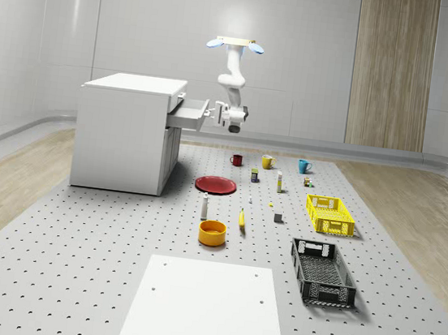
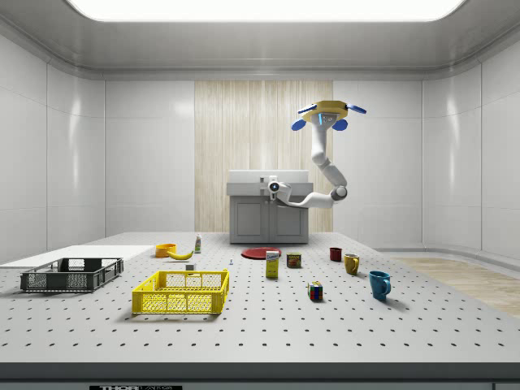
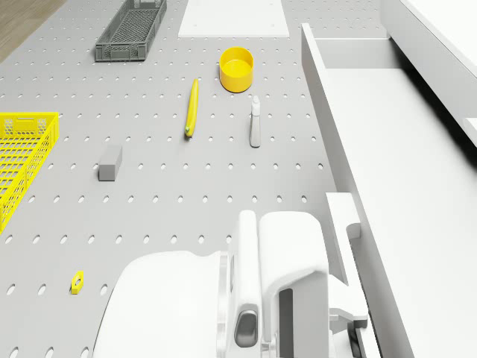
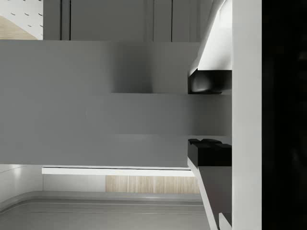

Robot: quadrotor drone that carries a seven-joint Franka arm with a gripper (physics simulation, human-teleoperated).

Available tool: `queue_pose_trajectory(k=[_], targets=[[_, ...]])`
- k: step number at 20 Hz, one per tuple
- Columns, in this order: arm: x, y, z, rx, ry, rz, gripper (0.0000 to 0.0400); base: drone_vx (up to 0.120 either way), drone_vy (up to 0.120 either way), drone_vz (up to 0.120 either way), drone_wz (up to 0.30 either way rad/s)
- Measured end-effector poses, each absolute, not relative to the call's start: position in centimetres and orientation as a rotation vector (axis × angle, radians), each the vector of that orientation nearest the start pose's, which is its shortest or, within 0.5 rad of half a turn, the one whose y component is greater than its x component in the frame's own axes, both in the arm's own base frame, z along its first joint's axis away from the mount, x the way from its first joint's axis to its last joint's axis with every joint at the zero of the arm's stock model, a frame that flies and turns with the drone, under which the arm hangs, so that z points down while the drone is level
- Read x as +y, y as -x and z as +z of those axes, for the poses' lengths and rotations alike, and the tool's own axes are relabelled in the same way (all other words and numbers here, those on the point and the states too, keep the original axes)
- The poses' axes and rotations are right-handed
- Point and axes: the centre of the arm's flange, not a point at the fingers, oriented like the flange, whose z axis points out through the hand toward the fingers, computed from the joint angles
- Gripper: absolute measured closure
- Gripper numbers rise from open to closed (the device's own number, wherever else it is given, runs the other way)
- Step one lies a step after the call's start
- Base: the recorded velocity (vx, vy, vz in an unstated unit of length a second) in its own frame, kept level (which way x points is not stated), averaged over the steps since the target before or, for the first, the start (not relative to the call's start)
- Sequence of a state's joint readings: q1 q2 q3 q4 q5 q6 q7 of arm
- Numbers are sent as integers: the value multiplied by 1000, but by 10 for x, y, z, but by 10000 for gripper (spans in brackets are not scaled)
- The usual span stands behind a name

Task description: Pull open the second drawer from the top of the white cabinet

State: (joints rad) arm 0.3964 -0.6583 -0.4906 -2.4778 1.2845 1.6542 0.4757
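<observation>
Since the hand [image 1: 216,115] looks clamped on the pulled-out white drawer's [image 1: 188,111] handle, hovering-drone [image 1: 235,45] drift might yank it loose.

A white cabinet [image 1: 126,131] stands on the pegboard floor [image 1: 73,263] toward the whole-scene view's left. One drawer [image 1: 188,111] near its top sticks out to the view's right. The drone [image 1: 235,45] hovers in the air beside the cabinet, above the drawer's outer end, and its white arm [image 1: 231,83] hangs down so that the gripper [image 1: 216,115] sits at the drawer's front. Farther right on the floor lie a red plate [image 1: 215,185], an orange bowl [image 1: 212,232], a banana [image 1: 242,219], three mugs, a yellow crate [image 1: 330,215] and a black crate [image 1: 322,272]. A white sheet [image 1: 206,311] lies in the foreground.
</observation>
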Motion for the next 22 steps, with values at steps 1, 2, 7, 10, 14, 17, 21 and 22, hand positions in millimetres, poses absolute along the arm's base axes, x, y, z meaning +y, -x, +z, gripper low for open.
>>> queue_pose_trajectory(k=[1,2,7,10,14,17,21,22], targets=[[24,-365,565,604,1490,605,282,0,0,0,0],[19,-364,566,605,1489,606,285,0,0,0,0],[-6,-364,567,612,1488,613,264,0,0,0,0],[-18,-364,567,611,1486,613,178,0,0,0,0],[-27,-364,568,611,1485,613,129,0,0,0,0],[-30,-364,568,610,1485,613,192,0,0,0,0],[-33,-365,563,589,1495,586,198,0,0,0,0],[-33,-366,561,577,1499,574,196,0,0,0,0]])
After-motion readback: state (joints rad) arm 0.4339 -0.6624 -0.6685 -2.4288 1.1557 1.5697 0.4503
